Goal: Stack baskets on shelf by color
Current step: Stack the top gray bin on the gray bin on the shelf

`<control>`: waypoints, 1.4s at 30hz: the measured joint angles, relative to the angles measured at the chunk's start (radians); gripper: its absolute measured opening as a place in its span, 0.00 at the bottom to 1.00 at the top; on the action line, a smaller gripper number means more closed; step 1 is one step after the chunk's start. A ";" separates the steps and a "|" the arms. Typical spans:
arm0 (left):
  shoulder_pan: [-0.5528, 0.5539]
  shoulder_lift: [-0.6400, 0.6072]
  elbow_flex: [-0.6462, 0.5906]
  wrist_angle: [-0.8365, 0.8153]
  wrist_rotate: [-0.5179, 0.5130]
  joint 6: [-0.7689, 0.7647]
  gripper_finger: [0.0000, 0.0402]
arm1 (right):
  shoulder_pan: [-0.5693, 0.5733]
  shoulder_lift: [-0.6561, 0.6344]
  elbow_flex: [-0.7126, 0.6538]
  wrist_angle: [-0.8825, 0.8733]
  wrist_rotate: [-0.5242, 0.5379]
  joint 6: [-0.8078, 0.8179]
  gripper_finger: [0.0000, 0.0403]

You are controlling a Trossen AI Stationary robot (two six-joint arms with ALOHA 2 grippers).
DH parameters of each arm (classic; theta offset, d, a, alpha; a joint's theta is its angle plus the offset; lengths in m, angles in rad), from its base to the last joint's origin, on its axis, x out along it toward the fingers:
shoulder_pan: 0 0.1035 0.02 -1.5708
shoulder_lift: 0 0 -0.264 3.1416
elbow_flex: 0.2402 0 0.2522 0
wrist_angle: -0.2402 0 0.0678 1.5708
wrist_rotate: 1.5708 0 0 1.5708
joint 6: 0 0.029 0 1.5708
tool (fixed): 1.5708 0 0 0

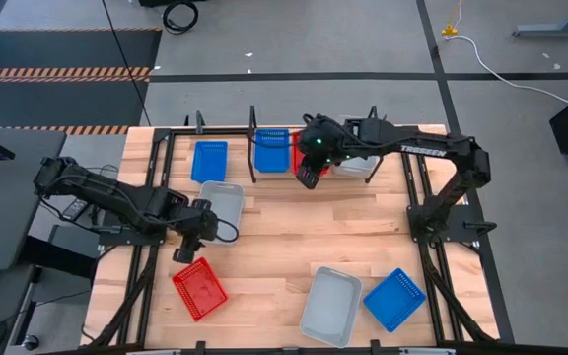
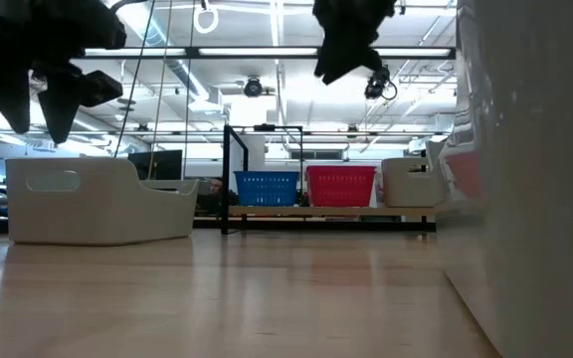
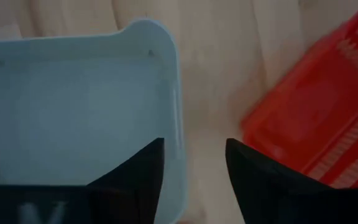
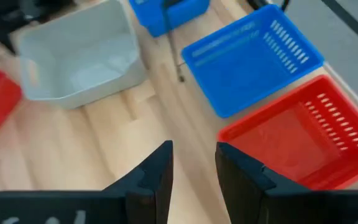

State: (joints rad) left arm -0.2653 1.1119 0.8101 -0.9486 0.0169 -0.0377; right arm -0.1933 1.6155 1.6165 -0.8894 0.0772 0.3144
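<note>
Wooden tabletop (image 1: 274, 237), mid-frame: left gripper (image 1: 187, 248) part-open, empty, between grey basket (image 1: 220, 202) and red basket (image 1: 199, 288); could clip either rim descending. Right gripper (image 1: 309, 177) slightly open, empty, by shelf (image 1: 254, 148).

Three blue baskets (image 1: 209, 161), two red (image 1: 199, 289), three grey (image 1: 330, 306)

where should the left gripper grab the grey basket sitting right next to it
Probably the near rim of the grey basket, taken from above. The left gripper hangs open over that edge, one finger above the basket's inside, the other outside. The wall is thin and upright, so it fits between the fingers. The red basket lies clear of it.
</note>
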 joint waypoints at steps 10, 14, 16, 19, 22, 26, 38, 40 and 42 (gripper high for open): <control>-0.002 0.099 -0.046 0.003 -0.013 0.056 0.57 | 0.130 -0.013 -0.001 -0.042 0.020 0.137 0.31; -0.002 0.125 -0.048 0.006 0.004 0.056 0.55 | 0.179 -0.013 -0.027 -0.039 0.039 0.206 0.31; -0.002 0.136 -0.050 0.017 0.014 0.066 0.53 | 0.199 -0.013 -0.045 -0.031 0.038 0.229 0.31; 0.000 0.150 -0.049 0.025 0.021 0.067 0.47 | 0.224 -0.013 -0.067 -0.017 0.037 0.253 0.31; 0.005 0.152 -0.051 0.021 0.021 0.066 0.38 | 0.238 -0.013 -0.080 0.003 0.054 0.283 0.31; 0.005 0.164 -0.051 0.021 0.025 0.065 0.19 | 0.245 -0.013 -0.084 0.042 0.079 0.321 0.31; 0.006 0.164 -0.044 0.031 0.036 -0.019 0.02 | 0.262 -0.013 -0.084 0.090 0.052 0.418 0.31; 0.006 0.164 -0.020 0.031 0.038 -0.052 0.01 | 0.269 -0.014 -0.084 0.084 0.005 0.425 0.31; 0.006 0.164 0.027 0.029 0.038 -0.061 0.01 | 0.278 -0.015 -0.084 0.063 -0.039 0.438 0.31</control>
State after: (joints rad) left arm -0.2596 1.2762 0.8367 -0.9193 0.0553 -0.0985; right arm 0.0850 1.6000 1.5330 -0.8261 0.0387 0.7523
